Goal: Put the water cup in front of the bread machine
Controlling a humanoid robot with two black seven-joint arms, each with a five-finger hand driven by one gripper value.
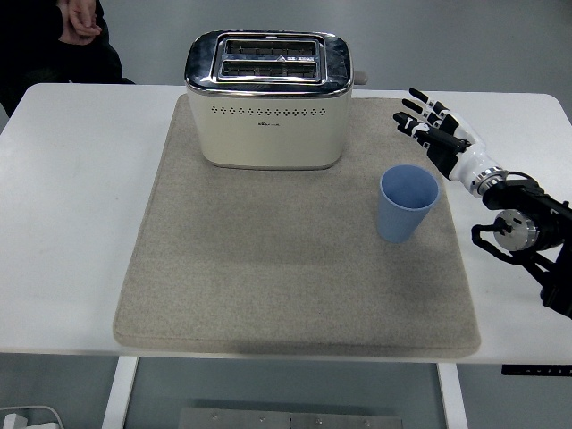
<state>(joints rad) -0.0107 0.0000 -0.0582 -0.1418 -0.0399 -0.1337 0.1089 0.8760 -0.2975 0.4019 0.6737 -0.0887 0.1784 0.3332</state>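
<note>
One hand at work: the right hand (440,134) comes in from the right edge and hovers just beyond and to the right of the water cup (407,203), fingers spread apart and gripping nothing, clear of the rim.
Why the hand is posed so: the splayed fingers and the palm turned towards the cup look like the set-up for a side grasp around its wall, which would leave the open mouth free.
Left arm: not in view.
Water cup: blue, upright and empty as far as can be seen, standing on the mat (268,268) near its right edge, well to the right of the bread machine (266,98) and nearer the camera than it.
Bread machine: cream body with a chrome top and two slots, at the far middle of the mat, its long face turned to the near edge; the open stretch of mat before that face is probably where the cup belongs.
Task progress: not yet begun, by my reading, since the cup is ungrasped and off to the side.
Surface: grey-beige fabric mat lying flat on a white table (71,206).
Room: grey floor beyond the table; a person (54,40) in dark clothing at the far left corner, hands together.
</note>
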